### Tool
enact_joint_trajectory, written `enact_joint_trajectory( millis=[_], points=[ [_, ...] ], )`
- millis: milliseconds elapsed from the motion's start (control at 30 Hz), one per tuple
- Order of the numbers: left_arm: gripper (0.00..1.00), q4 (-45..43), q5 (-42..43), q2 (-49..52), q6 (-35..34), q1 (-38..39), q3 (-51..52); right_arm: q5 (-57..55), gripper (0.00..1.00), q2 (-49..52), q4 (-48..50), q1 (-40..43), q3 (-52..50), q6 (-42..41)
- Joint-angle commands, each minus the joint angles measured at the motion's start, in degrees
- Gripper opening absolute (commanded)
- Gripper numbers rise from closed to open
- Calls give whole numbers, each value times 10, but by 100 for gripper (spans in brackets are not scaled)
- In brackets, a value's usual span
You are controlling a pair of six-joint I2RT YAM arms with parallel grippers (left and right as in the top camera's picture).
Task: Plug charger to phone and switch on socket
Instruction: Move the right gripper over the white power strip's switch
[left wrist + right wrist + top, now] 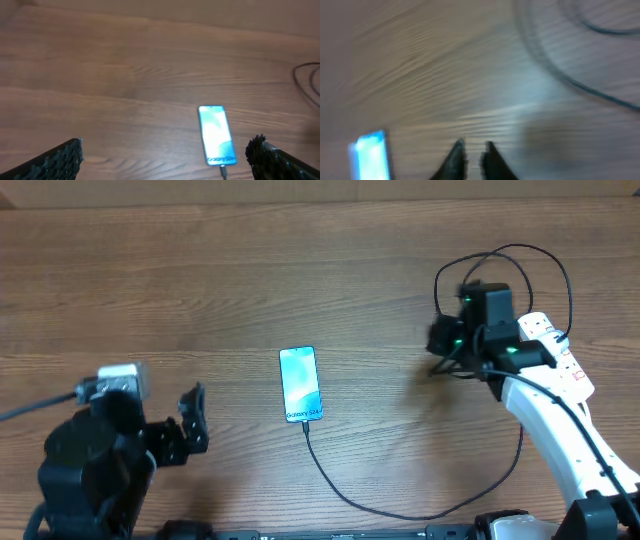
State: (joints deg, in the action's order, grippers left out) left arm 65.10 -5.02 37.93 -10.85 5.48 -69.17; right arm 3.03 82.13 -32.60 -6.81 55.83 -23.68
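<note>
Right claw (474, 149) is pinched shut on nothing; left claw (194, 418) gapes wide. Between the 2 we see the phone (301, 384) flat mid-table, the charger (310, 438) cable meeting its near end, and the socket (566, 366) far right.

1. Our left arm (90, 470) sits dark and folded at the near left of the counter, with its wrist pointing to the far side.
2. Our left end effector (194, 418) stands wide open. In the left wrist view its two ribbed fingers (60, 161) show at opposite lower corners and hold nothing.
3. Our right arm (560, 430), white-cased, reaches in from the near right edge and turns left at the wrist.
4. Our right end effector (473, 150) is closed, its dark tips nearly meeting, and grips nothing we can see. Its wrist view is blurred.
</note>
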Motion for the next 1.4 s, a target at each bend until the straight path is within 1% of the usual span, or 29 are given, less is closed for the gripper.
enact_joint_trajectory(
  millis=[0,133,233,300,433,533,600,667,733,900,1033,1200,1300,1367],
  points=[
    [100,16,-50,-15,-21,-2,-7,-101,4,-7,-41,55,44,-31],
    [100,18,-51,-16,-41,-2,-7,-116,4,-8,-109,121,90,-31],
    [99,9,-52,-16,-51,-2,-7,-150,4,-8,-145,171,118,-32],
    [100,1,-52,-17,-61,-2,-7,-172,4,-8,-144,208,121,-33],
    [100,-6,-44,-22,-61,-2,-7,-206,4,-3,-139,280,121,-77],
    [99,-4,-44,-32,-61,-2,-7,-205,4,8,-118,327,120,-76],
    [100,-1,-44,-45,-61,-2,-7,-193,4,35,-91,359,120,-57],
    [100,6,-46,-51,-61,-2,-7,-155,4,62,-68,370,120,-17],
    [99,17,-47,-53,-60,-2,-7,-136,4,87,-55,374,120,2],
    [100,47,-70,-53,-59,-2,-7,-135,4,141,-38,374,120,15],
    [100,50,-76,-53,-59,-2,-7,-126,4,168,-29,372,120,15],
    [100,54,-76,-53,-59,-2,-7,-113,4,187,-14,372,120,18],
    [99,57,-76,-53,-59,-2,-7,-79,4,198,3,373,120,48],
    [99,63,-76,-53,-59,-2,-7,-67,4,205,11,372,120,52]
  ],
)
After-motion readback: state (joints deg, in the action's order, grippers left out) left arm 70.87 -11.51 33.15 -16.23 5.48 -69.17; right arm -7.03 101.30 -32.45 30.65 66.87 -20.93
